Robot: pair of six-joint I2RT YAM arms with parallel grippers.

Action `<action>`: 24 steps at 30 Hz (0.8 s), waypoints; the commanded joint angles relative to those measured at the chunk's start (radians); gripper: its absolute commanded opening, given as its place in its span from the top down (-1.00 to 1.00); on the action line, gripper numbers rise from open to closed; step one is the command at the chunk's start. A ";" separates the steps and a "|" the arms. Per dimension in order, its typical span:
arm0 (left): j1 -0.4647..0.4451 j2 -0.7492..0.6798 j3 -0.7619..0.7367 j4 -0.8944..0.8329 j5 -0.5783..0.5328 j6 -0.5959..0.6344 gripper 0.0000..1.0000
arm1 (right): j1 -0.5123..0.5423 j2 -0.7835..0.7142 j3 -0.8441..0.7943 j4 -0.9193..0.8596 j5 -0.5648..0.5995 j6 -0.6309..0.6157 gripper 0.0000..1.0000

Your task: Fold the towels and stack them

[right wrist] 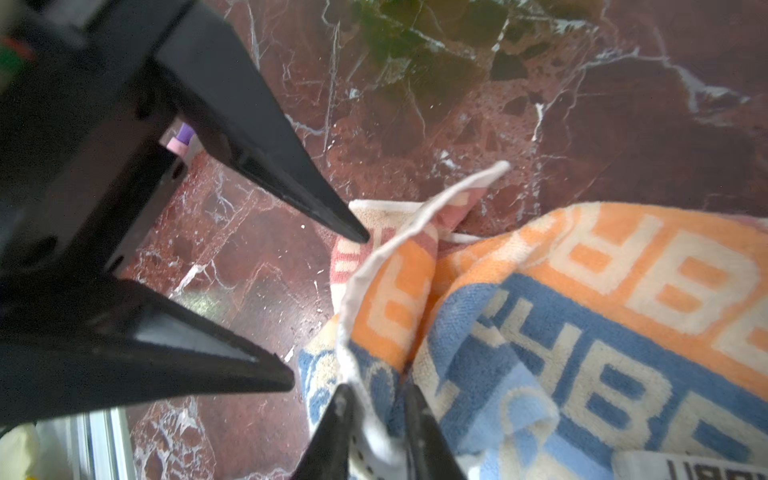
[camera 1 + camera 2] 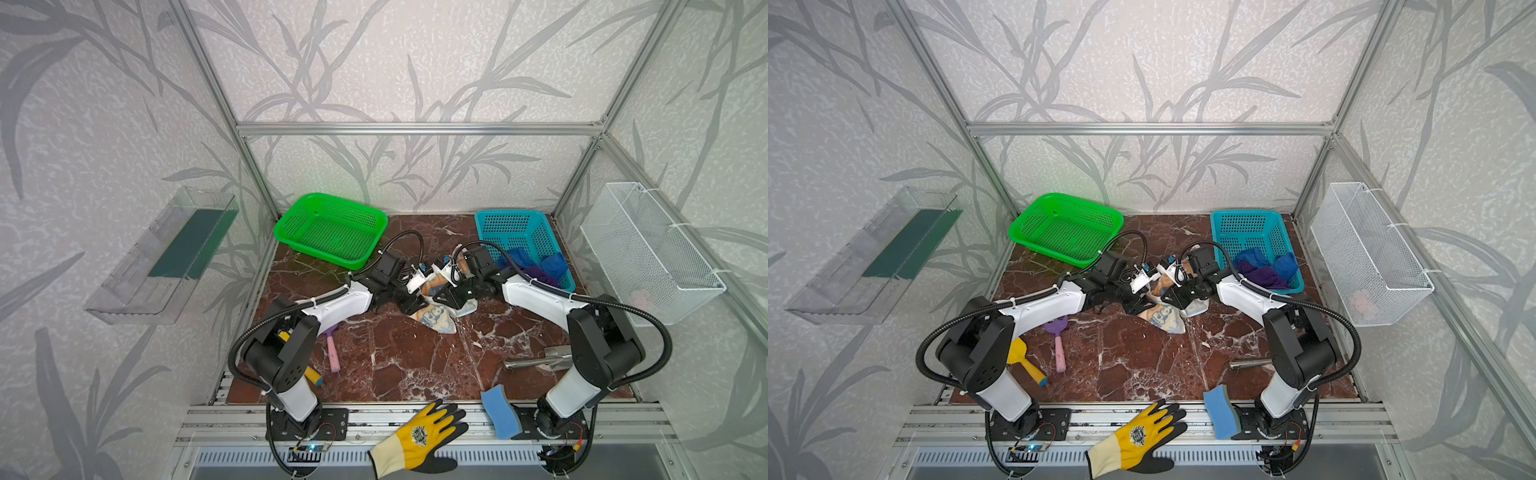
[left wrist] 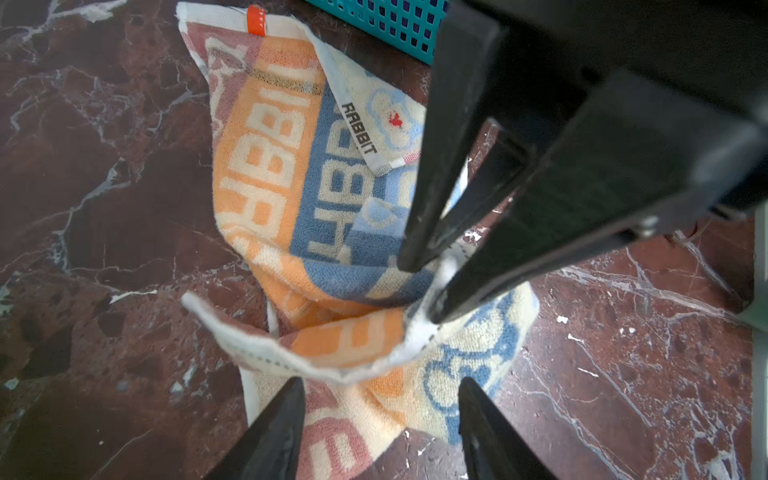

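The cream towel with orange and blue lettered blocks lies crumpled on the marble table, between both arms. My right gripper is shut on a raised white hem of it. In the left wrist view the right gripper pinches that same edge. My left gripper is open, its fingertips spread over a near corner of the towel with nothing between them. The dark purple towel and the royal blue towel lie bunched in the teal basket.
A green basket stands at the back left. Pink and yellow toy shovels lie by the left arm, and a metal tool by the right. A blue sponge and a yellow glove sit at the front edge.
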 commanded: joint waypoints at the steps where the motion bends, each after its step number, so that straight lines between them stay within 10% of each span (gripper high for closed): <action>1: 0.001 -0.036 -0.034 0.039 -0.014 -0.014 -0.20 | -0.001 0.005 0.008 -0.078 -0.030 -0.042 0.64; 10: 0.030 -0.080 -0.062 0.108 -0.131 -0.040 -0.70 | 0.038 -0.062 -0.079 -0.112 0.053 0.018 0.71; 24: 0.038 0.121 0.221 -0.081 -0.151 -0.297 -0.63 | 0.101 -0.170 -0.247 0.065 0.228 0.238 0.68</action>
